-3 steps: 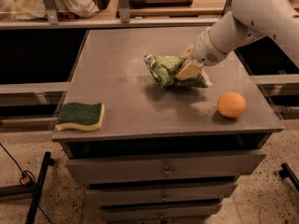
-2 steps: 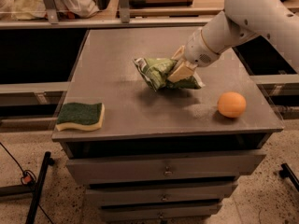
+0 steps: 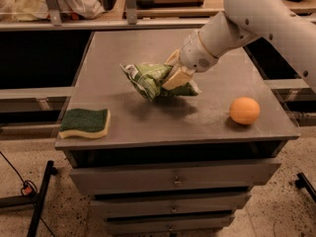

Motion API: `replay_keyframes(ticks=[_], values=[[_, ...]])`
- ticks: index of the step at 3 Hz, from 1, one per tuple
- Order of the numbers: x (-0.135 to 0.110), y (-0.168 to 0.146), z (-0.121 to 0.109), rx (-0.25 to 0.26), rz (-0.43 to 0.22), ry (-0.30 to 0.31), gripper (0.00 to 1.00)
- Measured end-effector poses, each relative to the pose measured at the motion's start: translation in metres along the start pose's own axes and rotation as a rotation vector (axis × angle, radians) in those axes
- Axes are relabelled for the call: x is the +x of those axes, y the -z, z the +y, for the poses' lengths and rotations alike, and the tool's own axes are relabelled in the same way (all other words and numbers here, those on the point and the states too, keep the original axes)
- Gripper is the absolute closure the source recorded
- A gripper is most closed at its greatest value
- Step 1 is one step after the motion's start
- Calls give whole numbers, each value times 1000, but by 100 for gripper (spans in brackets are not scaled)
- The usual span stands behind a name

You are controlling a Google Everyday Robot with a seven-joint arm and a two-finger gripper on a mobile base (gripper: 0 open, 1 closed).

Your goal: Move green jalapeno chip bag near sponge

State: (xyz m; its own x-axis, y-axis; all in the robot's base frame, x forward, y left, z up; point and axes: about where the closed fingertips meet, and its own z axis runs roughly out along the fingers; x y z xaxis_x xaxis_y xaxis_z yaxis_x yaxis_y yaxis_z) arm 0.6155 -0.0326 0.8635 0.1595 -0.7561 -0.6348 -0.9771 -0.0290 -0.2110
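Drawers (image 3: pixel 173 181) sit under the worktop (image 3: pixel 148 130) at front. Sponge (image 3: pixel 85 123) lies flat at the front-left corner, dark green side up. An orange (image 3: pixel 244 110) rests front-right, well apart from the sponge. Mid-worktop, btwn the two and further back, the green jalapeno chip bag (image 3: pixel 149 78) is crumpled and tilted, w/ its shadow on the surface below. The end effector (image 3: pixel 176 73) pinches the bag's middle. White arm (image 3: pixel 247 19) reaches in from upper right. Shelf (image 3: pixel 163 21) runs behind.
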Motion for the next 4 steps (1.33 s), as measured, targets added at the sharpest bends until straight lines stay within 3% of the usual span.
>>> replay_keyframes(ticks=[1,4], values=[[-16,-10,6,-29,-34,21,84],[-40,-39,24,-117,-82,47,13]])
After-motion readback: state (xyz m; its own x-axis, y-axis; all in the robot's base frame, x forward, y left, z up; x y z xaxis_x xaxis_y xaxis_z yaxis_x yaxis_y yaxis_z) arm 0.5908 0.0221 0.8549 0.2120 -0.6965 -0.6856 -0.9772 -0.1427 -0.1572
